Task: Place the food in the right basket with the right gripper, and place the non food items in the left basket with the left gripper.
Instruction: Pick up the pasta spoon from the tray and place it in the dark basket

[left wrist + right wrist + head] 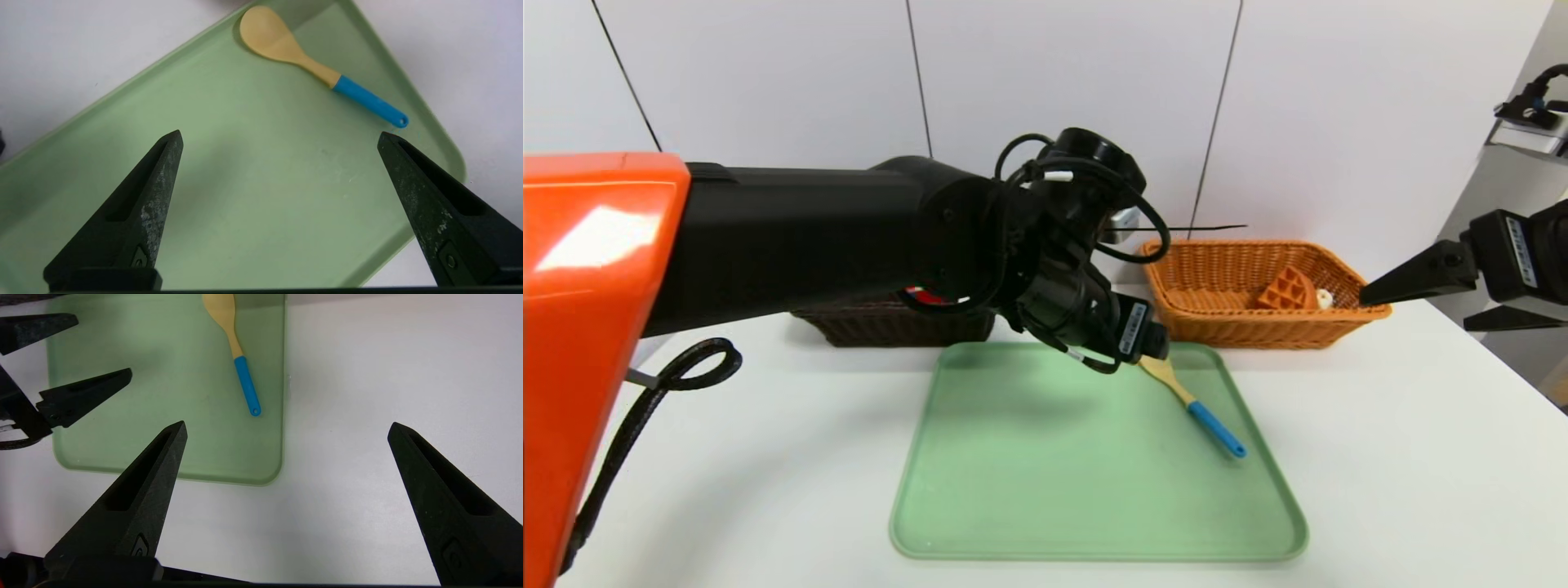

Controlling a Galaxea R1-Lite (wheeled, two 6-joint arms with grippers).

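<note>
Spoon Still to Be Sorted

Our green tray (1054, 490) is the biggest thing here. Behind it stand the dark basket (907, 322), partly behind our left arm, and the tan basket (1258, 331), with the waffle (1288, 290) inside. The left gripper (280, 131), empty and spread wide, hangs over the tray; the right gripper (288, 422), also wide and empty, waits beyond its right side. The spoon (286, 45) lies on the tray: we judge picking it up is the step. Next, we should line up the left gripper, lower, close and lift towards the dark basket.
</note>
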